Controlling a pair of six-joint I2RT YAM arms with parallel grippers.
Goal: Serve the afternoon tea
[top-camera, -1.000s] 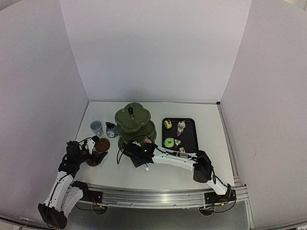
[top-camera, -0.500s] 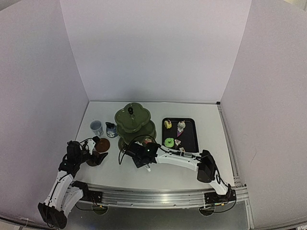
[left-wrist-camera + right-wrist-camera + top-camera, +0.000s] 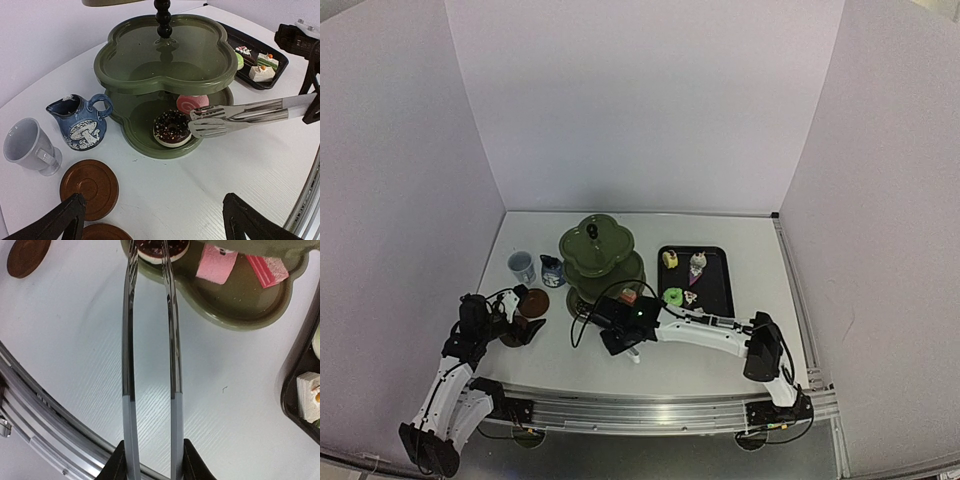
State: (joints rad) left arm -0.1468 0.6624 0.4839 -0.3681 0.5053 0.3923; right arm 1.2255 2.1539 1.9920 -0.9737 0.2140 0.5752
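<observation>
Beyond the right tool (image 3: 152,460), clamped on metal tongs (image 3: 240,115): doughnut (image 3: 171,128) and pink slices (image 3: 216,262) already on bottom tier of stand (image 3: 220,80), other pastries (image 3: 261,72) unserved on tray (image 3: 260,42); before the spread, empty left tool (image 3: 152,227): cup (image 3: 25,145), jug (image 3: 80,125), saucers (image 3: 90,187) unarranged.

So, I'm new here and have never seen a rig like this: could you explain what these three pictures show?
Two robot arms sit at a table. One picture looks down from above; the other two come from cameras on each wrist. On the table stand a green tiered stand, a blue jug, a pale cup, two brown saucers and a black tray of pastries. The right gripper holds tongs, their tips by a chocolate doughnut on the bottom tier. The left gripper is open.
</observation>
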